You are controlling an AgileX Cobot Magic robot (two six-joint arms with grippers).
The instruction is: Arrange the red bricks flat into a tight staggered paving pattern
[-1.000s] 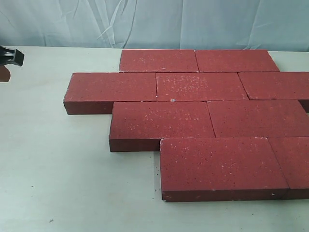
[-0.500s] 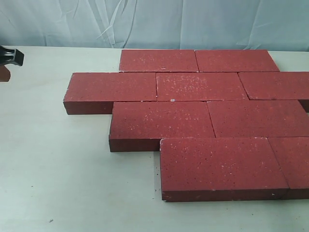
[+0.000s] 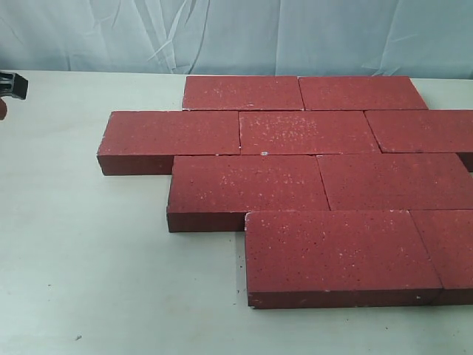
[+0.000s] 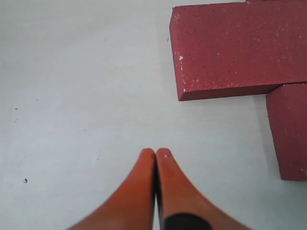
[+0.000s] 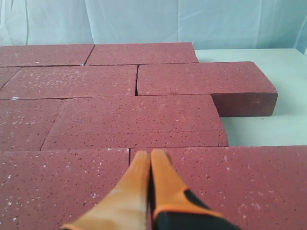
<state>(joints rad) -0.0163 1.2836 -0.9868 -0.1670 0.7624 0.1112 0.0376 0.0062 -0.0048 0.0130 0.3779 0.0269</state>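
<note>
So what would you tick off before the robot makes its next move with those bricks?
1. Red bricks all lying flat: ok, nine show, none stacked or tilted.
2. Rows staggered: ok, each row's joints sit offset from the next row's.
3. Joints tight: ok where visible, only thin seams; the exterior view cuts off the right end.
4. Left jaws empty: ok, shut on nothing above bare table, apart from the bricks.
5. Right jaws empty: ok, shut on nothing, in front of the front row.
6. Right jaws clear of the bricks' surface: ok, well above it.
</note>
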